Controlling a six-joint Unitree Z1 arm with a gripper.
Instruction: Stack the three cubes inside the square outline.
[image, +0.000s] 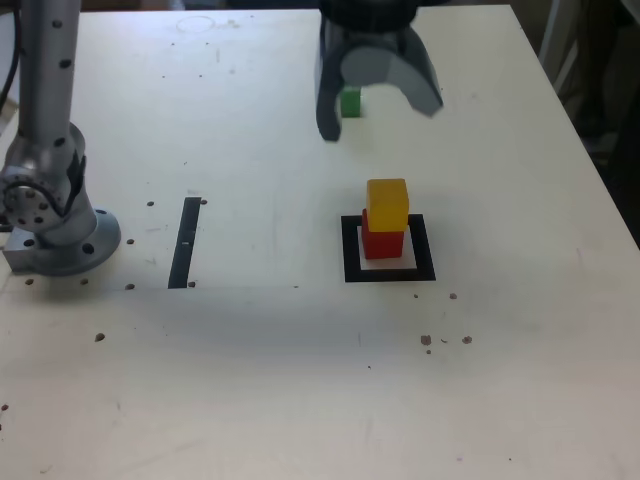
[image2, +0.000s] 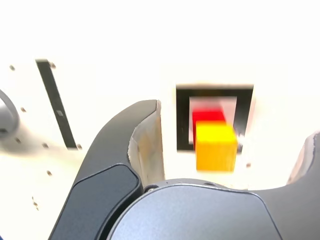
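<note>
The gripper (image: 385, 118) of a robot arm (image: 47, 110) hangs over a white table (image: 260, 380), its jaws spread wide — nothing pinched between them. Below it in the exterior view, clear of the jaws, lies the black square outline (image: 353, 262), with a black strip (image: 184, 243) well apart toward that view's left. The yellow cube (image: 387, 205) sits on the red cube (image: 382, 243) inside the outline. The green cube (image: 350, 103), partly hidden, shows between the fingers in the exterior view — whether beneath or beyond them, one cannot tell.
</note>
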